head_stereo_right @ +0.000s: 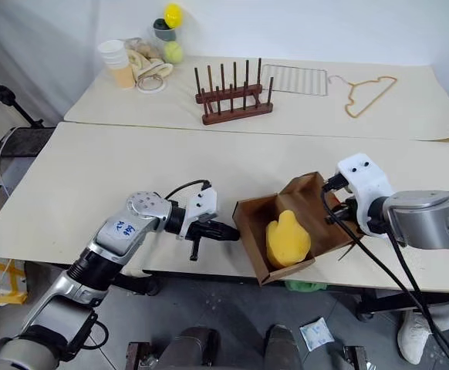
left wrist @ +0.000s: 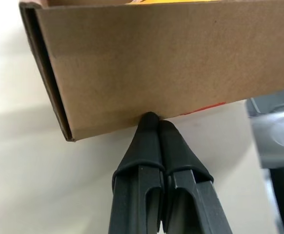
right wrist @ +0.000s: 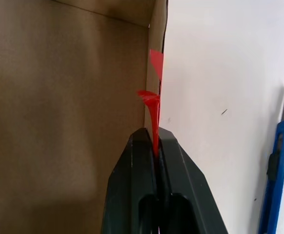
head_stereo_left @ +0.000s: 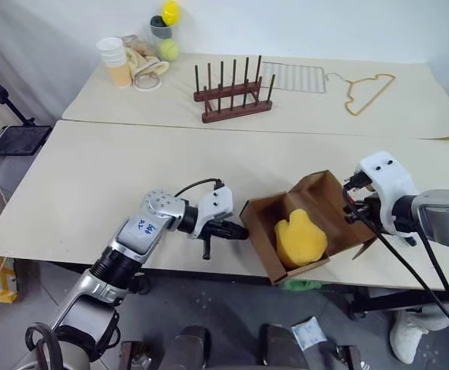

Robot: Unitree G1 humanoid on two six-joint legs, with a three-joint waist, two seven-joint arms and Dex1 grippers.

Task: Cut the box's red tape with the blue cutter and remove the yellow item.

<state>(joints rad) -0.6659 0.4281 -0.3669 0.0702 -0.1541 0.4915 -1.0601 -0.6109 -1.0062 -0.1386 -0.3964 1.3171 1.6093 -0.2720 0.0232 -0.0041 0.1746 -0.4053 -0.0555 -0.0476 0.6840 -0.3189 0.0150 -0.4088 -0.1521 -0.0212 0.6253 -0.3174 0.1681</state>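
Observation:
The brown box [head_stereo_left: 309, 216] stands open near the table's front edge, and the yellow item [head_stereo_left: 300, 239] lies inside it. My left gripper [head_stereo_left: 240, 230] is shut and empty, its fingertips [left wrist: 151, 122] pressed against the outside of the box's left wall. My right gripper [right wrist: 152, 134] is shut at the edge of the box's right flap, where a strip of torn red tape [right wrist: 154, 105] runs down between its fingers. A sliver of red tape [left wrist: 205, 108] also shows under the box. The blue cutter [right wrist: 276, 175] lies flat on the table beside that flap.
On the far table stand a wooden peg rack [head_stereo_left: 232, 96], a wire grid [head_stereo_left: 294, 77], a wooden hanger [head_stereo_left: 367, 92], stacked cups [head_stereo_left: 116, 62] and a tennis ball [head_stereo_left: 168, 48]. The box overhangs the table's front edge [head_stereo_left: 209, 270].

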